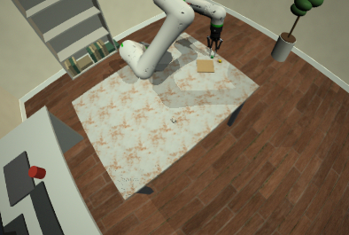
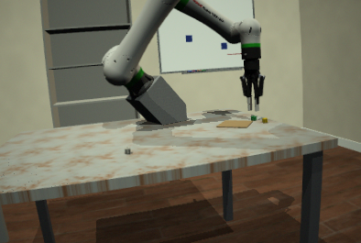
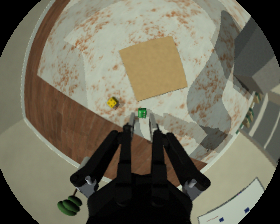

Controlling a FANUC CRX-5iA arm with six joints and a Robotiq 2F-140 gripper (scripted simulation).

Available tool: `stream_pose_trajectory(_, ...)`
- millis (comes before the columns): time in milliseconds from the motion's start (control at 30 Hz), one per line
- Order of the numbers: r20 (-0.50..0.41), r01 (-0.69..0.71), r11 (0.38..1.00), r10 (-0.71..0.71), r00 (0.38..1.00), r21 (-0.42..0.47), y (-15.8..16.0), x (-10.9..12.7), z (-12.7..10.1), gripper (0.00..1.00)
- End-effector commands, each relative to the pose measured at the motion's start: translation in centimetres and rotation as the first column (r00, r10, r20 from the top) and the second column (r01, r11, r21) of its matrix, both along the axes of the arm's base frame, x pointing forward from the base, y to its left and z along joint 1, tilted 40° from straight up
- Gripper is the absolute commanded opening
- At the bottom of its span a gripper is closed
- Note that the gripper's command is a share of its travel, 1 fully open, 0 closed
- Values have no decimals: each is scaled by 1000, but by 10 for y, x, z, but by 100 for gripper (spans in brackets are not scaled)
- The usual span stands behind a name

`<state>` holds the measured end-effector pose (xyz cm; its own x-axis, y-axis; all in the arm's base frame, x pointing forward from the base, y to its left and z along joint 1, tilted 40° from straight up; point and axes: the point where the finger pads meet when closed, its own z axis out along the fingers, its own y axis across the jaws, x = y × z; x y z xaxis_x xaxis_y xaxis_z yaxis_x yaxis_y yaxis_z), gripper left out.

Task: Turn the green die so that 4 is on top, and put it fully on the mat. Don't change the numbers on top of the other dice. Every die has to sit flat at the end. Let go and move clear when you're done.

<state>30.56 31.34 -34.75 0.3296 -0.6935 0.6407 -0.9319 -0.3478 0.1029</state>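
Note:
The small green die [image 1: 213, 56] [image 2: 253, 117] [image 3: 141, 113] lies on the table just off the far edge of the tan mat [image 1: 205, 66] [image 2: 235, 124] [image 3: 152, 66], not on it. My gripper [image 1: 213, 50] [image 2: 253, 106] [image 3: 142, 118] hangs straight above the green die, clear of it, with its fingers narrowly open and nothing between them. A yellow die [image 1: 220, 60] [image 2: 264, 119] [image 3: 112, 103] lies on the table close beside the green one. A small grey die [image 1: 174, 120] [image 2: 128, 151] lies far off near the middle of the table. The top numbers are too small to read.
The marbled table [image 1: 133, 150] [image 2: 69, 164] ends close behind the green and yellow dice. The arm's grey base [image 2: 160, 102] stands at the table's back. A bookshelf [image 1: 66, 12] and a potted plant [image 1: 292, 26] stand on the floor around it.

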Motion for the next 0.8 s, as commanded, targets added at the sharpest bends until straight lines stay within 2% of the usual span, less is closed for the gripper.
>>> stream_pose_trajectory(0,0,0,1000,0,1000,0,-2,1,-3,29)
stream_pose_trajectory(767,0,0,1000,0,1000,0,-12,3,-14,29)
